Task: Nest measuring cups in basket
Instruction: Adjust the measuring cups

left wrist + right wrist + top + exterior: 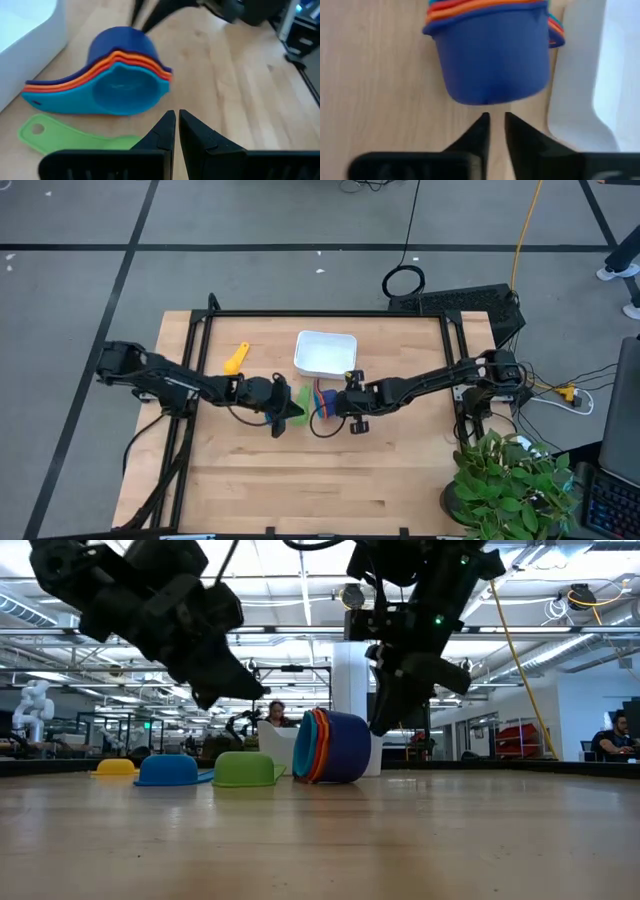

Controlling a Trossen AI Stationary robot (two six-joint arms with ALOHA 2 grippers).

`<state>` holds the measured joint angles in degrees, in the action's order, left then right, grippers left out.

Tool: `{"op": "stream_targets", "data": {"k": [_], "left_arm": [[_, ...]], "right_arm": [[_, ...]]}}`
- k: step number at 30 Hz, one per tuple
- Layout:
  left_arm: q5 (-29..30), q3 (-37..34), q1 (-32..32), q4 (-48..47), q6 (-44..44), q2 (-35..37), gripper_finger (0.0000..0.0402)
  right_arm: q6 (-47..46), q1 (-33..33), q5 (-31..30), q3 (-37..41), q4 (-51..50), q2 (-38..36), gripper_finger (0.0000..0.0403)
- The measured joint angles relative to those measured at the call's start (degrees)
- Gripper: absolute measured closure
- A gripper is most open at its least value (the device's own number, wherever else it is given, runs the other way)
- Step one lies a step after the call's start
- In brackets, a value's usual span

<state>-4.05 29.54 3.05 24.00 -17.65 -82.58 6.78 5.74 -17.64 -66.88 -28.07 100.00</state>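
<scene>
Measuring cups are lying on the counter (250,480) near its middle: you are seeing a nested stack (333,746) tipped on its side, navy outermost with orange, red and teal inside, just short of the white basket (325,352) toward the far edge. A green cup (244,769) and a blue cup (168,770) are sitting upside down beside the stack, and a yellow cup (235,359) is lying nearer the counter's left edge. Your left hand (176,131) is hovering by the stack's open mouth, fingers nearly closed on nothing. Your right hand (494,131) is hovering at the navy cup's base, fingers almost together, empty.
</scene>
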Motion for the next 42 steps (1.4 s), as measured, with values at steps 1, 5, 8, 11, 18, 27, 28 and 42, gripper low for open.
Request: {"op": "stream_targets", "data": {"k": [1,5,8,11,18,27,28,42], "left_arm": [[0.0,0.0,-0.4,1.2,-0.3,-1.2,0.0378],[0.0,0.0,-2.0,6.1,-0.6,-5.5,0.0378],[-0.1,0.7,-3.4,7.9,-0.6,-8.5,0.0378],[-1.7,3.0,-4.7,7.4,-0.5,-11.6,0.0378],[-4.6,10.3,-4.6,6.9,0.6,-16.6,0.0378],[-6.7,16.6,-2.0,-1.6,2.0,-16.7,0.0378],[-6.7,17.0,-1.8,-3.2,2.1,-16.7,0.0378],[-6.7,18.1,-1.4,-9.5,1.9,-16.7,0.0378]], "right_arm": [[-0.1,0.0,0.6,0.4,0.8,0.0,0.0369],[-0.8,-0.1,3.2,1.9,5.8,0.4,0.0396],[-2.1,-0.4,6.6,3.7,10.6,0.4,0.0389],[-2.8,-0.4,7.3,5.4,13.4,0.4,0.0391],[-5.3,-0.3,9.1,5.6,15.3,0.5,0.0401],[-8.8,2.0,10.6,5.6,17.0,0.5,0.0402],[-9.3,2.3,11.6,5.6,17.1,0.5,0.0402],[-14.9,5.7,17.7,5.6,3.9,0.1,0.0403]]}}
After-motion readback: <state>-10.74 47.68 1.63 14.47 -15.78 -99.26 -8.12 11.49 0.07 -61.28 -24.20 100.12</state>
